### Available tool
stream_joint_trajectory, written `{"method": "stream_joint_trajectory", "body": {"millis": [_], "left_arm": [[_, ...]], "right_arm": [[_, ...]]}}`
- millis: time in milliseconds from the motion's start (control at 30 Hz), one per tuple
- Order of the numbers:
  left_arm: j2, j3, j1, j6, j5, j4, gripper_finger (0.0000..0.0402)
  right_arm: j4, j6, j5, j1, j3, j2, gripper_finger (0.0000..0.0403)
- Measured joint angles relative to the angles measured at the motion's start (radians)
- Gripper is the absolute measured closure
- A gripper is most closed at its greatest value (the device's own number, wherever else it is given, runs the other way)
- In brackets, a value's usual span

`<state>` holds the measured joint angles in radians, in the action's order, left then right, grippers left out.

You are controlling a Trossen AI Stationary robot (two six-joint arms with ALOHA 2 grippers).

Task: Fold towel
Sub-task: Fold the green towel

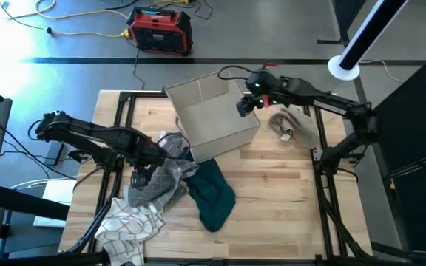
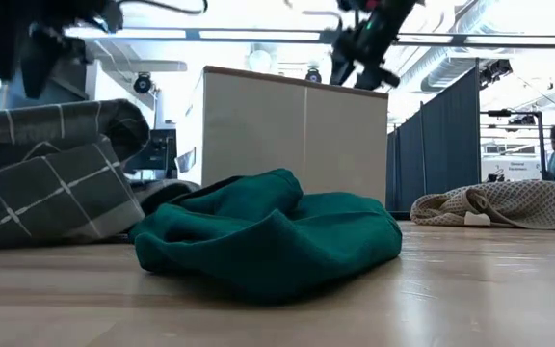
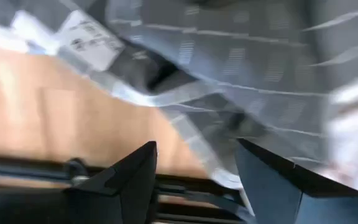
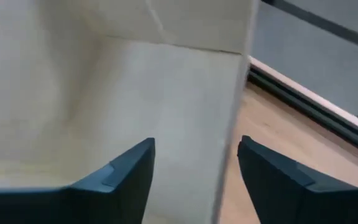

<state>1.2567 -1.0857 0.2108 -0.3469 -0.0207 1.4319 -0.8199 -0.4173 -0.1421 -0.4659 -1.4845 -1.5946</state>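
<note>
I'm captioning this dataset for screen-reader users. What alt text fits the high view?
Overhead view of a wooden table: the left gripper, jaws open, hovers over a grey checked towel beside a crumpled green towel, while the right gripper hangs above a beige bin.

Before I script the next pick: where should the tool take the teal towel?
Probably from above, at the teal towel's near lobe toward the table's front edge. It lies crumpled with raised folds, and that end sits clear of the grey checked towel and the box.
</note>
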Motion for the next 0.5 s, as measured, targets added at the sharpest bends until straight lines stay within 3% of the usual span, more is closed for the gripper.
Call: {"method": "stream_joint_trajectory", "body": {"millis": [133, 233, 300, 433, 500], "left_arm": [[-0.001, 0.07, 0.0, -0.007, -0.057, -0.045, 0.0192], [0.0, 0.117, -0.001, -0.008, -0.096, -0.093, 0.0192], [-0.001, 0.142, -0.008, -0.01, -0.122, -0.133, 0.0192], [-0.001, 0.171, -0.025, -0.056, -0.149, -0.164, 0.0192], [0.0, 0.174, -0.028, -0.09, -0.189, -0.163, 0.0193]], "right_arm": [[0.046, 0.08, -0.041, -0.049, 0.0, -0.073, 0.0177], [0.096, 0.101, -0.005, -0.08, 0.0, -0.122, 0.0198], [0.108, 0.082, 0.017, -0.095, 0.0, -0.15, 0.0237], [0.132, 0.054, 0.02, -0.099, 0.0, -0.167, 0.0369], [0.14, 0.019, 0.015, -0.098, 0.0, -0.155, 0.0388]]}}
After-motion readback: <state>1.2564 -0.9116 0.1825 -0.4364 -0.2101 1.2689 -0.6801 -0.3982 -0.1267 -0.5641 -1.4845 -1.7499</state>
